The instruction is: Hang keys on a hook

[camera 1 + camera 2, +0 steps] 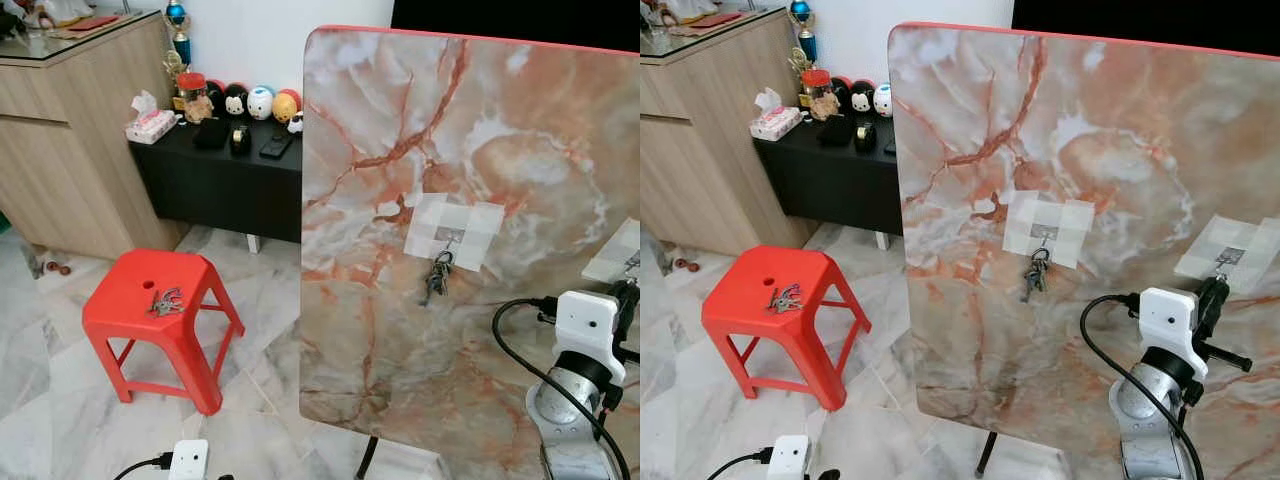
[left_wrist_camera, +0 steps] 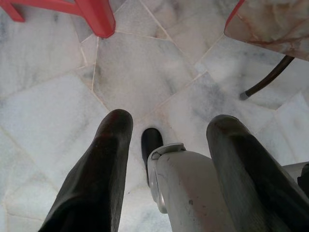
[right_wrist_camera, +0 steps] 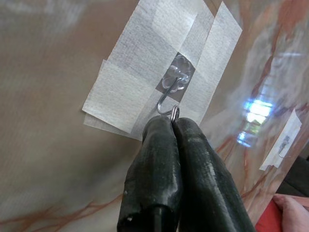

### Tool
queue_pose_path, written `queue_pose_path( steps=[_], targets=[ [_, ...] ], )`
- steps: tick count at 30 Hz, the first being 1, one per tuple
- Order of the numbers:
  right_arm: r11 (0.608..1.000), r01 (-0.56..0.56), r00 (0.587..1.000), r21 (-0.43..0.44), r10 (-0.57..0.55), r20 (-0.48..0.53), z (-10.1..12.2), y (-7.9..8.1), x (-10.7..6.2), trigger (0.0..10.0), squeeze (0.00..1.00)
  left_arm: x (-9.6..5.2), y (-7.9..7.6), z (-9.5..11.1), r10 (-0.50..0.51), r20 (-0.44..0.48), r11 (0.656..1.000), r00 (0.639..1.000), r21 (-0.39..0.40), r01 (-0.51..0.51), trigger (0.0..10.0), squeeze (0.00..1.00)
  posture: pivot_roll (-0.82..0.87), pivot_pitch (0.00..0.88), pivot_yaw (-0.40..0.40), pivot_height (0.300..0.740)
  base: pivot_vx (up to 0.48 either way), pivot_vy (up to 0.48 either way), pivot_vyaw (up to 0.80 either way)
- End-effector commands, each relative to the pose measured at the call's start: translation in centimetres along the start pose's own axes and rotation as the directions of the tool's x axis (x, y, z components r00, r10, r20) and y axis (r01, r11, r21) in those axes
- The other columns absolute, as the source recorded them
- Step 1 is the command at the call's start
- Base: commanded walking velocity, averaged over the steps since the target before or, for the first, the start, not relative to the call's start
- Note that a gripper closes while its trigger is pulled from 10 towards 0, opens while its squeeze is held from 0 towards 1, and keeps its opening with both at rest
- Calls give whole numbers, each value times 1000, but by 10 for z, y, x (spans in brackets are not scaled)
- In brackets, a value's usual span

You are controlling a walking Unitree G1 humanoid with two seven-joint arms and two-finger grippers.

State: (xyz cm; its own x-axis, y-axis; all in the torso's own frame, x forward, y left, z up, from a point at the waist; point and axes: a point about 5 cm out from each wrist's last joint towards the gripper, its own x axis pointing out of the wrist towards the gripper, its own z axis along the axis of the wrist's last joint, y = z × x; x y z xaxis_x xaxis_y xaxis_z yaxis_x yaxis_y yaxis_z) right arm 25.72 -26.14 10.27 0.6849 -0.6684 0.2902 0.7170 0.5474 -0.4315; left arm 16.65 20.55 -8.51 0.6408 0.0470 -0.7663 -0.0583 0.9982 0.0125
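Up against the marble board (image 1: 1090,150), the right gripper (image 3: 173,121) is clenched, its 2 black fingers (image 3: 154,159) pinching a key ring (image 3: 175,113) that sits looped on the taped hook (image 3: 166,99) near the middle of the board. Another bunch of keys (image 1: 1036,274) hangs from a second taped hook (image 1: 1043,236) further left on the board. A third bunch (image 1: 165,301) lies near the centre of the red stool (image 1: 120,310). The left gripper (image 2: 169,130) hangs released, fingers spread wide, above the marble floor (image 2: 48,121). At the corner of the right wrist view, a person's fingertips (image 3: 289,210) show.
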Motion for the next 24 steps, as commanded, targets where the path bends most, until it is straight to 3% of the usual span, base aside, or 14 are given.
queue_pose_path(
  steps=[1, 24],
  targets=[
    [1000, 7, 1000, 2, -7, 2, 3, -1, 2, 10000, 0, 0, -1, -3, 1, -22, 1000, 1000, 1, -1, 10000, 0, -18, 0, -61, 740, 0, 0, 0],
    [999, 22, 999, 23, -22, 23, 13, -2, 8, 10000, 0, 0, -2, -4, -4, -24, 1000, 1000, -7, 4, 10000, 0, -17, 0, -63, 740, 0, 0, 0]
  ],
)
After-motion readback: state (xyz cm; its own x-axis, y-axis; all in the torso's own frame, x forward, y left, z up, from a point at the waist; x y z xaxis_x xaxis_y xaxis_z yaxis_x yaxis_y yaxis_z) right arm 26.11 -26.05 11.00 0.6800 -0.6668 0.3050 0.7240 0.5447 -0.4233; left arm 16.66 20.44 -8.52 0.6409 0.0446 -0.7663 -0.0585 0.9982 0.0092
